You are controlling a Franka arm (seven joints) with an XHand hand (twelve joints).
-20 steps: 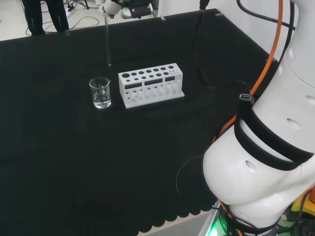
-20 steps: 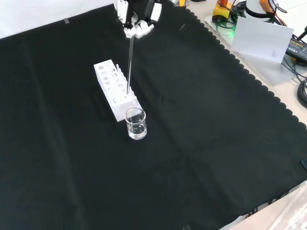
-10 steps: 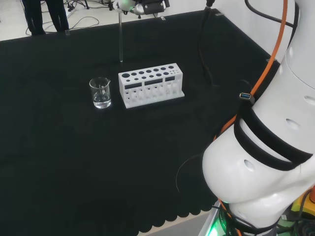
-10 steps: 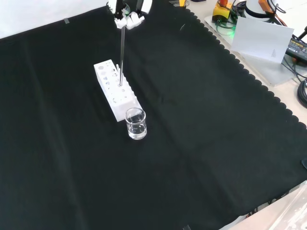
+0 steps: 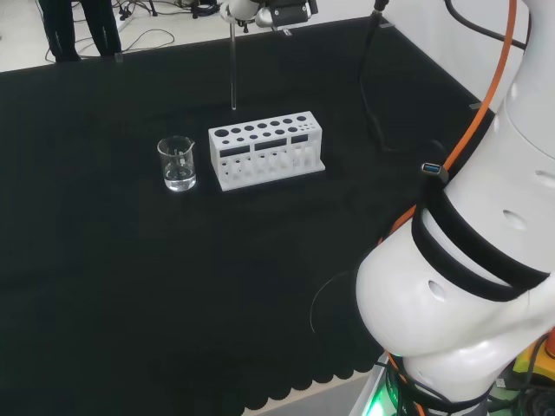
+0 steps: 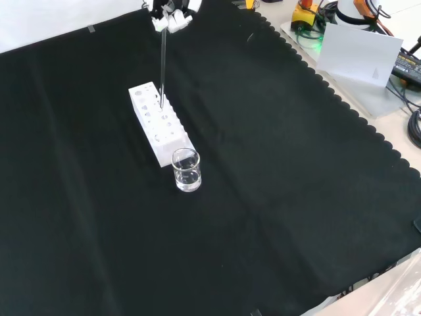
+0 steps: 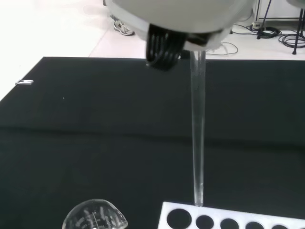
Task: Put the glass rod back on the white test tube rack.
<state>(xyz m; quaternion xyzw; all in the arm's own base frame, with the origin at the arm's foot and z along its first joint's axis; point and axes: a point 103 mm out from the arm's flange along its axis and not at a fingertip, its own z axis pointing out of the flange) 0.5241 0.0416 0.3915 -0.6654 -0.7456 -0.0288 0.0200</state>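
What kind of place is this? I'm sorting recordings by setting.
Probably a robotics lab set up as a chemistry bench. A hand on a robot arm holds a glass rod upright above a white test tube rack, a glass beaker stands beside it, and cables trail across the floor behind.

Head behind, front opposite, wrist close; shared rack (image 5: 265,149).

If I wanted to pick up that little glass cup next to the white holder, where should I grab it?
Probably round its middle, from the side. The beaker stands upright on the cloth, and its round straight wall suits fingers curling around it. Come from the side away from the white rack, since the rack stands close beside it in the front view. It seems to hold a little clear liquid, so keep it level.
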